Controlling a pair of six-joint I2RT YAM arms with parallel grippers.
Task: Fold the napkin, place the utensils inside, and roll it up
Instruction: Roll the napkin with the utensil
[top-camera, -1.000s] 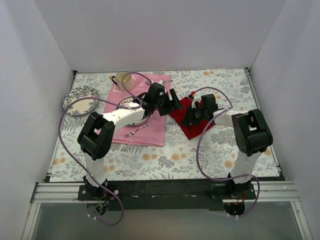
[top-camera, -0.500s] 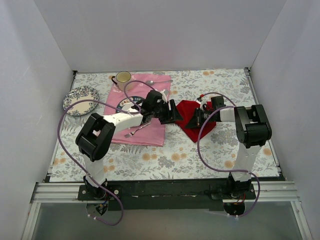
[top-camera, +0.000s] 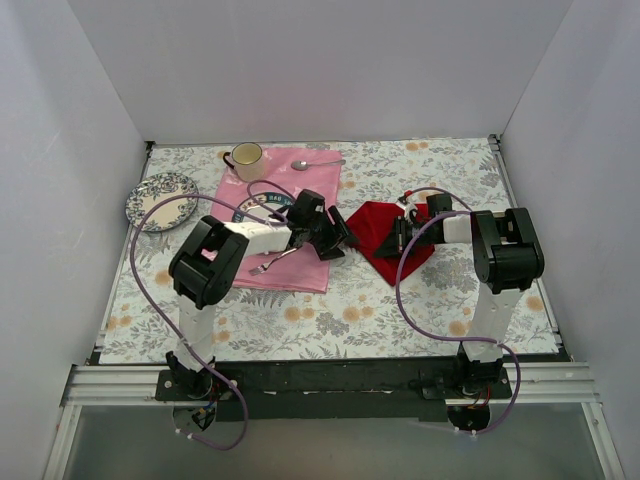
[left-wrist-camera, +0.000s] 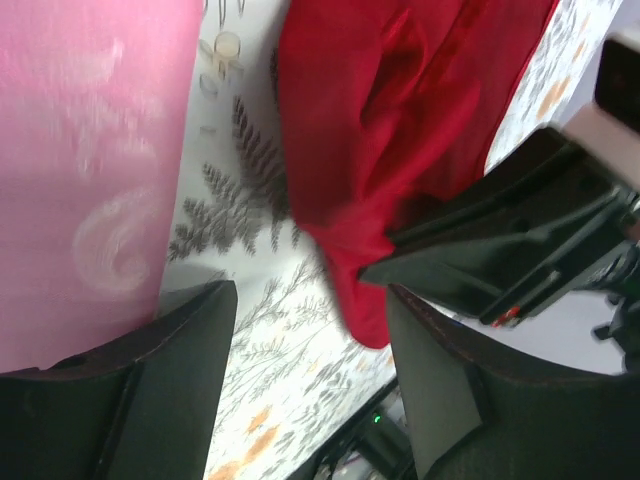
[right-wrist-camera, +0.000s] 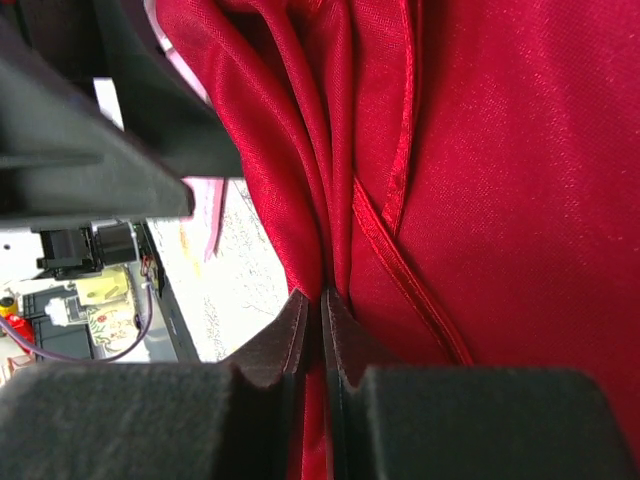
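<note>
Fingers (right-wrist-camera: 283, 335) of my right gripper (right-wrist-camera: 322, 312) pinch a napkin (top-camera: 370, 225) fold, centre-right in top view. Left gripper (left-wrist-camera: 310, 300) wide, empty, beside its edge. Risk: thin pinch slips, cloth bunches, or the crowded grippers collide.

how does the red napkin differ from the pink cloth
The napkin is deep red and smaller; the pink cloth is pale and larger. The napkin is bunched into folds, one pinched by the right gripper; the pink cloth lies flat with a fork on it. Both lie on the floral table.
</note>
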